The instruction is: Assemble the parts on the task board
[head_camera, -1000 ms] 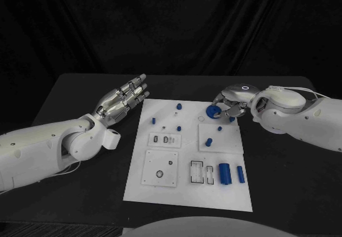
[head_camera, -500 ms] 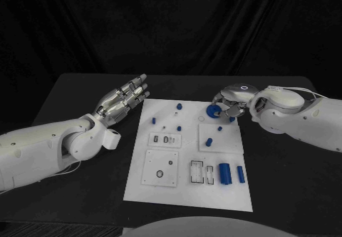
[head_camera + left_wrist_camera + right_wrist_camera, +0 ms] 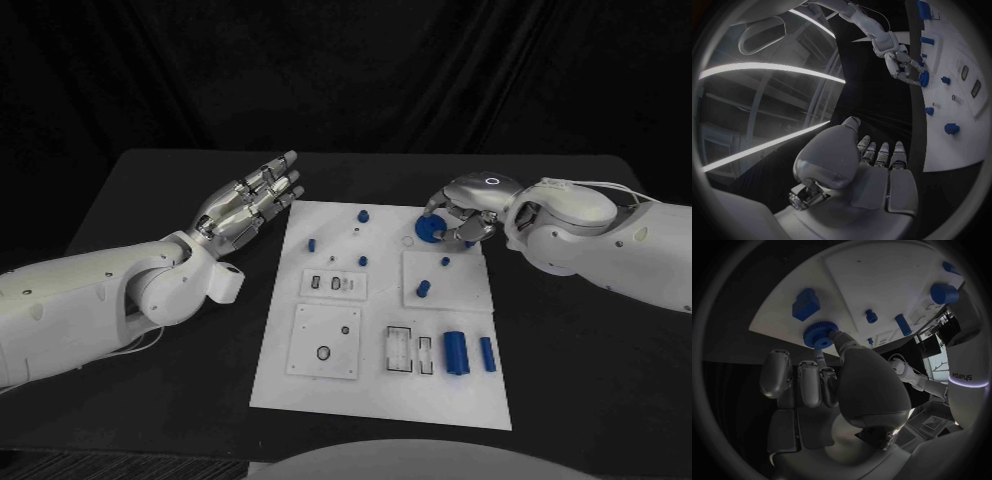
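Note:
The white task board (image 3: 378,380) lies in the middle of the black table. At its far right part, my right hand (image 3: 464,215) pinches a blue toothed wheel (image 3: 428,227) between thumb and fingers. The right wrist view shows the wheel (image 3: 820,334) at the thumb tip, low over the board (image 3: 879,275) beside a blue block (image 3: 806,303). I cannot tell whether the wheel touches the board. My left hand (image 3: 248,200) hovers left of the board's far left corner, fingers straight and apart, holding nothing. From the left wrist, I see that hand (image 3: 873,170) and the wheel (image 3: 924,78).
Two blue cylinders (image 3: 454,352) lie side by side at the board's near right. Small blue pegs (image 3: 423,288) stand scattered over its far half. Framed slots (image 3: 335,283) and a square plate (image 3: 326,340) sit on the board's left half.
My right wrist has turned very slightly over the wheel, which stays in the same spot. My left arm has not moved.

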Controlling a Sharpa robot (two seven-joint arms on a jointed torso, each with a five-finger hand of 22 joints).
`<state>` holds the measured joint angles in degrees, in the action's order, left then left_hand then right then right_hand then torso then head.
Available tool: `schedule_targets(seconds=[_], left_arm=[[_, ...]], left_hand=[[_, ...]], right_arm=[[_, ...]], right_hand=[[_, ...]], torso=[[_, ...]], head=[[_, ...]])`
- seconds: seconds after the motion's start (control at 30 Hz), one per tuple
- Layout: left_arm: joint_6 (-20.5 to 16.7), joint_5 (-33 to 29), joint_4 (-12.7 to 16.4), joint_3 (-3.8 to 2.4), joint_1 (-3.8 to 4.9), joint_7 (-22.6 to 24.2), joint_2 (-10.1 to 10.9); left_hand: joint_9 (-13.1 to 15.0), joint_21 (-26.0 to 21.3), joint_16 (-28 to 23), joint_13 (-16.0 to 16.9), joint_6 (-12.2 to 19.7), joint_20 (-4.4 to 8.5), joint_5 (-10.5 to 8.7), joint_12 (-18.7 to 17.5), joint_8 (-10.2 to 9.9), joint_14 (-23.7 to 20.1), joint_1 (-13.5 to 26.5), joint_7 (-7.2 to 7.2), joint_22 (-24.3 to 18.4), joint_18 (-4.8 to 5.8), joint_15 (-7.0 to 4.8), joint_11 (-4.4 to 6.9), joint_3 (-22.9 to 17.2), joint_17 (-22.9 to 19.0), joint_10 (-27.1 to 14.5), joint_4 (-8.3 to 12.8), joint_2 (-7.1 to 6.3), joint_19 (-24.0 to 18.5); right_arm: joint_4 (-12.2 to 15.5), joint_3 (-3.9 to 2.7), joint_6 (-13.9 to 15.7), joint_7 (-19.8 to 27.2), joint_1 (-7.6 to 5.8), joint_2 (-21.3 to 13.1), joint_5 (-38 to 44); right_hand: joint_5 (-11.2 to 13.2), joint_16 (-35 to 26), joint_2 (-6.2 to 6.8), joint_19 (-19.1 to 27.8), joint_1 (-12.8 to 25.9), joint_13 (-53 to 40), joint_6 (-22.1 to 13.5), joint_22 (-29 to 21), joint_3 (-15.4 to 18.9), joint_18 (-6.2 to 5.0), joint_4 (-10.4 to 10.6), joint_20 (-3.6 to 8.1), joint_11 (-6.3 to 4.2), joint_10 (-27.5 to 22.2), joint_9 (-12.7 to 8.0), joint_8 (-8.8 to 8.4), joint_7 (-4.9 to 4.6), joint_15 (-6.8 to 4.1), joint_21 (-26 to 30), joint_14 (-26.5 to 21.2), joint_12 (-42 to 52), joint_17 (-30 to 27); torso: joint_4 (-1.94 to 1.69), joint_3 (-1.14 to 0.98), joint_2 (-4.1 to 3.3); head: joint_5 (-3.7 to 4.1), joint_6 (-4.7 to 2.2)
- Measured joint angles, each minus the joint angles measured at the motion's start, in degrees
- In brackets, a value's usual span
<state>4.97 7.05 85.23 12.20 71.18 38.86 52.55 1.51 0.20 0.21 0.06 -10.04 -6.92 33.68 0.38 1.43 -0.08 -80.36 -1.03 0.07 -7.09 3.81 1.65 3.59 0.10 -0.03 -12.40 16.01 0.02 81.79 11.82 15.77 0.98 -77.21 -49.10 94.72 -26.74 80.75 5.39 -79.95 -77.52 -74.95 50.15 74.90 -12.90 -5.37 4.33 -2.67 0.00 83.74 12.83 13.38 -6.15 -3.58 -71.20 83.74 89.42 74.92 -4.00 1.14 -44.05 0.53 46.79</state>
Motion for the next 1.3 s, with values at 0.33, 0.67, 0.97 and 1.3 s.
schedule_targets(seconds=[0.33,0.67,0.97,1.3], left_arm=[[0.21,0.00,-0.01,0.00,0.00,0.00,-0.03],[0.52,0.00,-0.15,0.00,0.00,0.00,-0.31],[0.70,0.00,-0.43,0.01,0.00,0.00,-0.76],[0.91,0.01,-0.80,0.00,-0.01,0.00,-1.35]], left_hand=[[0.00,0.00,0.00,-0.01,0.00,-0.27,0.00,0.00,0.00,0.11,0.00,0.00,0.01,0.00,0.10,-0.18,-0.19,-0.05,0.00,0.00,0.00,0.03],[0.00,0.00,0.00,0.00,0.00,-0.36,0.00,0.00,0.00,0.18,0.00,0.00,0.01,-0.01,0.63,-0.42,-0.71,-0.04,-0.01,0.08,0.00,-0.06],[0.00,0.00,0.00,0.01,0.13,-0.35,0.00,0.00,0.00,0.07,0.00,-0.13,0.02,0.00,0.73,-0.41,-0.87,-0.04,-0.01,0.24,0.00,-0.06],[0.00,0.00,0.00,0.03,0.21,-0.35,0.00,0.00,0.00,-0.01,0.00,-0.21,0.02,0.00,0.81,-0.41,-0.86,-0.02,-0.01,0.24,0.00,-0.06]], right_arm=[[2.11,0.07,0.18,0.81,-1.60,1.37,0.22],[2.03,0.07,0.20,1.79,-2.14,5.23,-0.01],[-0.16,0.08,0.13,3.07,-2.28,9.54,-0.40],[-3.42,0.07,-0.55,4.28,-2.30,13.87,-0.76]], right_hand=[[0.87,0.00,-0.45,0.00,0.48,0.01,0.00,0.04,-0.24,0.00,0.24,0.00,0.00,0.00,0.00,1.32,0.00,0.00,0.00,0.00,0.00,0.00],[0.89,0.00,-0.50,0.00,0.56,0.02,-0.01,0.04,-0.23,0.00,0.25,0.00,0.00,0.00,0.00,1.32,0.01,0.00,0.00,0.00,0.00,0.00],[0.95,0.00,-0.49,0.00,0.57,0.02,-0.02,0.03,-0.22,0.00,0.25,0.00,0.00,0.00,0.00,1.32,0.02,0.00,0.00,0.00,0.00,-0.01],[1.57,-0.03,-0.18,0.00,0.87,0.03,-0.07,0.02,-0.39,0.00,0.42,0.00,0.21,0.21,0.00,2.15,0.08,0.00,0.00,0.00,0.00,-0.01]], torso=[[0.00,0.04,0.02],[-0.03,0.08,0.02],[-0.05,0.08,-0.01],[-0.09,0.05,-0.02]], head=[[-0.05,0.20],[-0.18,-0.02],[0.02,-0.08],[0.31,0.01]])
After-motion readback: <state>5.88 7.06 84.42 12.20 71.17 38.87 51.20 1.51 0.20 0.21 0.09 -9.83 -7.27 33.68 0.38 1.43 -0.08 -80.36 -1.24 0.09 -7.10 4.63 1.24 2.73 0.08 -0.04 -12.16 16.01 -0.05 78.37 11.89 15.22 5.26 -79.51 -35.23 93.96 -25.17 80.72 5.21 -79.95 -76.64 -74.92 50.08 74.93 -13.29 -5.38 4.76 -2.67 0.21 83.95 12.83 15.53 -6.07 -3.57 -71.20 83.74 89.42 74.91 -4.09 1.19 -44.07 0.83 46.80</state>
